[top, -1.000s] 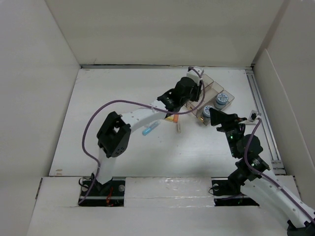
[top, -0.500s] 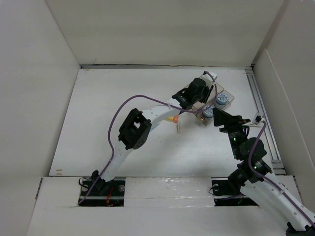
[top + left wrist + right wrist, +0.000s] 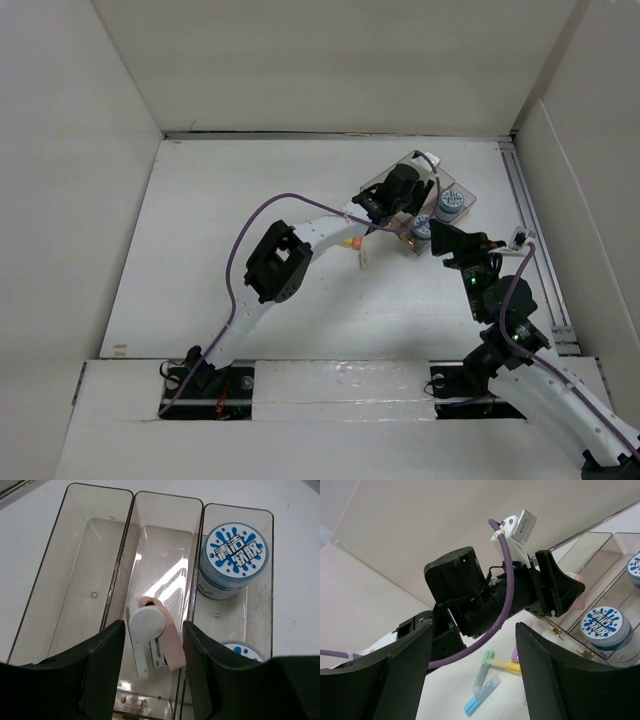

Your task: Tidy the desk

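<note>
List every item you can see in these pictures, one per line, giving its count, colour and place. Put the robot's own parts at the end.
desk: one, matte white, under everything.
wall panels: white, upright around the desk.
tray: one, clear, three compartments, far right of the desk.
tubs: two, blue-and-white lids, in the tray's right compartment.
dispenser: one, white and pink, in the tray's middle compartment.
marker pens: at least three, green, yellow, blue, loose on the desk.
cable: purple, along the left arm.
left gripper: black, over the middle compartment, jaws either side of the dispenser.
right gripper: black, open, empty, beside the tray.
</note>
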You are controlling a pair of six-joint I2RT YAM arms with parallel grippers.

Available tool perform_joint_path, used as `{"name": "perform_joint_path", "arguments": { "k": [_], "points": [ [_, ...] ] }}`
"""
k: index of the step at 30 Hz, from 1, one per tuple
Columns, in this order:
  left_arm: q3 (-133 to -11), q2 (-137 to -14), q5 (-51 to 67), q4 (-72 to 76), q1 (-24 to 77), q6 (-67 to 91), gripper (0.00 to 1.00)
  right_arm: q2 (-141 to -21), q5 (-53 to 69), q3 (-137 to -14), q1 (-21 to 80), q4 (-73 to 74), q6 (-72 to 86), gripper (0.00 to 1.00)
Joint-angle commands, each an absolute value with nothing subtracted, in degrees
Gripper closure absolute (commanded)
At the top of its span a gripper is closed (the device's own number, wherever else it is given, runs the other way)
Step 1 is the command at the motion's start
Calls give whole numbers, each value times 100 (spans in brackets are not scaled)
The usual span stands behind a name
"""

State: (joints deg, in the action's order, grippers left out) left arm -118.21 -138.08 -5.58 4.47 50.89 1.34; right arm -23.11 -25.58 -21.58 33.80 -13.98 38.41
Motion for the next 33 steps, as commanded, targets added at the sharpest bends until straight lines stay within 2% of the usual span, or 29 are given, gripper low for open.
{"name": "perform_joint_path", "arguments": {
  "k": [1, 3, 5, 10, 12, 15, 16, 18, 19, 21, 23, 24, 25, 26, 28, 33],
  "points": [
    [-12129, -13685, -738, 607, 5080, 35, 54, -2312, -2567, -2197, 3357, -1582, 3806, 28],
    [-12120, -13598, -825, 484, 5080, 44, 48, -2320, -2610, -2189, 3357, -1582, 3823, 28],
    [-12068, -13527, -844, 475, 5080, 70, 46, -2320, -2610, -2171, 3357, -1600, 3832, 28],
    [-11418, -12605, -1063, 817, 5080, 298, 45, -2417, -2575, -2171, 3357, -1635, 3841, 28],
    [-11023, -12123, -1229, 844, 5080, 553, 48, -2505, -2462, -2197, 3357, -1670, 3797, 33],
    [-9918, -11325, -1502, 1079, 5080, 1123, 54, -2549, -2452, -2197, 3357, -1687, 3797, 70],
    [-9575, -11085, -1555, 1177, 5080, 1299, 60, -2575, -2443, -2180, 3357, -1714, 3806, 87],
    [-8494, -10472, -1687, 1352, 5080, 1825, 72, -2645, -2295, -2215, 3357, -1723, 3780, 95],
    [-8186, -10276, -1722, 1406, 5080, 1985, 85, -2672, -2268, -2232, 3357, -1723, 3771, 97],
    [-7228, -9820, -1888, 1494, 5167, 2257, 93, -2803, -2206, -2224, 3357, -1775, 3823, 95],
    [-6657, -9607, -2240, 1372, 5325, 2364, 94, -2909, -2128, -2232, 3357, -1872, 3858, 83],
    [-6532, -9467, -2415, 1197, 5465, 2408, 91, -2953, -2031, -2250, 3357, -1872, 3832, 76],
    [-6443, -9431, -2417, 1082, 5467, 2495, 81, -3014, -2013, -2250, 3357, -1881, 3832, 62],
    [-6347, -9431, -2400, 959, 5545, 2557, 74, -3049, -2013, -2250, 3357, -1907, 3841, 56],
    [-6285, -9483, -2347, 633, 5607, 2767, 69, -3120, -1986, -2250, 3357, -1942, 3858, 47],
    [-5889, -9641, -2251, 922, 5678, 3067, 69, -3041, -2082, -2285, 3357, -1854, 3788, 44]
  ]
}}
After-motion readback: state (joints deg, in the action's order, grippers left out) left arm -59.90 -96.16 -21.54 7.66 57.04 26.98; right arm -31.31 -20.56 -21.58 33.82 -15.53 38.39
